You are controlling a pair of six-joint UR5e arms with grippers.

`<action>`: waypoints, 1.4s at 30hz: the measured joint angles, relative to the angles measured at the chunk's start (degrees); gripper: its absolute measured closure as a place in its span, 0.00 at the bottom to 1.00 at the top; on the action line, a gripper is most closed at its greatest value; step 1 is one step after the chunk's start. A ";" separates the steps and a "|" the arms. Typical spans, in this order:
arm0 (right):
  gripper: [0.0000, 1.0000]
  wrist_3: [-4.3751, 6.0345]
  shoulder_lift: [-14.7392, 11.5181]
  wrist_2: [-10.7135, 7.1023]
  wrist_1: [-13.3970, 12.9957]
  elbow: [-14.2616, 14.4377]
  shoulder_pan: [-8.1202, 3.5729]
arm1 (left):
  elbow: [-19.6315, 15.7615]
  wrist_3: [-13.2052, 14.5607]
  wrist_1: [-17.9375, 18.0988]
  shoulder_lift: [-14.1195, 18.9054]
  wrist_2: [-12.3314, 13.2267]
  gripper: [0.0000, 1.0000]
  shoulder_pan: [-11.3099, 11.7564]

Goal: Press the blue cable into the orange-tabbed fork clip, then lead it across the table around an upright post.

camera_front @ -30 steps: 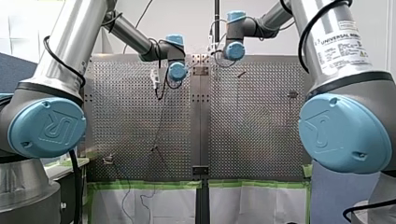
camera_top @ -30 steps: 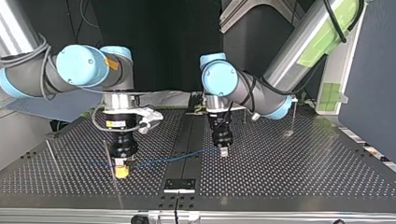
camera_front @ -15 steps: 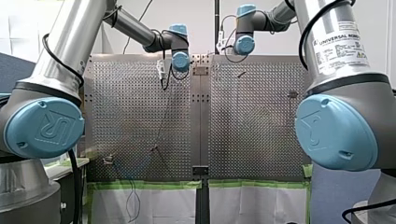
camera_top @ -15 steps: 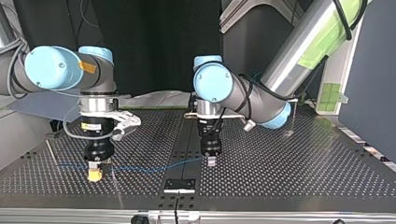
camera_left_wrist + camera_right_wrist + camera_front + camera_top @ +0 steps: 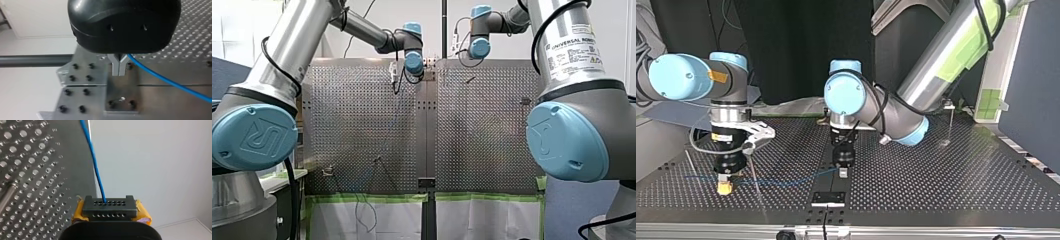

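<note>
The perforated bench [image 5: 946, 185] fills the scene, and both arms reach out over its far end. In the top view my right arm [image 5: 681, 80] comes down at the left and my left arm [image 5: 896, 115] near the middle seam. The right pincer [image 5: 725, 187] hangs just above the bench, its yellow pads [image 5: 143, 215] closed around a dark block, with the blue cable [image 5: 97, 170] running out from it. The left pincer [image 5: 842, 173] has its metal fingers [image 5: 115, 65] pinched together on the same cable, which leaves them to one side. Between the two pincers the cable hangs low over the bench in a nearly straight line, clear of any fixture. I cannot make out the fork clip in these pictures. A thin post [image 5: 952, 122] stands well apart at the top view's right. The cable looks light, thin and limp, so it will probably sag and slide if loosely held. My judgement is to hold it firmly at two points close on either side of the clip, so that a short taut span can be pressed down.
</note>
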 joint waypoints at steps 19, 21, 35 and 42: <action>1.00 3.35 -0.50 -5.16 1.25 0.03 -3.15 | 9.72 -0.29 -6.45 -3.95 -1.17 1.00 -2.75; 1.00 3.55 -0.50 -5.37 1.51 0.03 -3.60 | 10.71 -0.29 -7.29 -4.81 -1.19 1.00 -3.19; 1.00 3.75 -0.53 -5.52 2.54 0.04 -6.81 | 18.00 -0.91 -12.49 -12.01 -0.94 1.00 -5.49; 1.00 3.94 -0.48 -5.52 2.78 0.04 -8.35 | 21.43 -1.66 -14.33 -15.44 -0.73 1.00 -6.32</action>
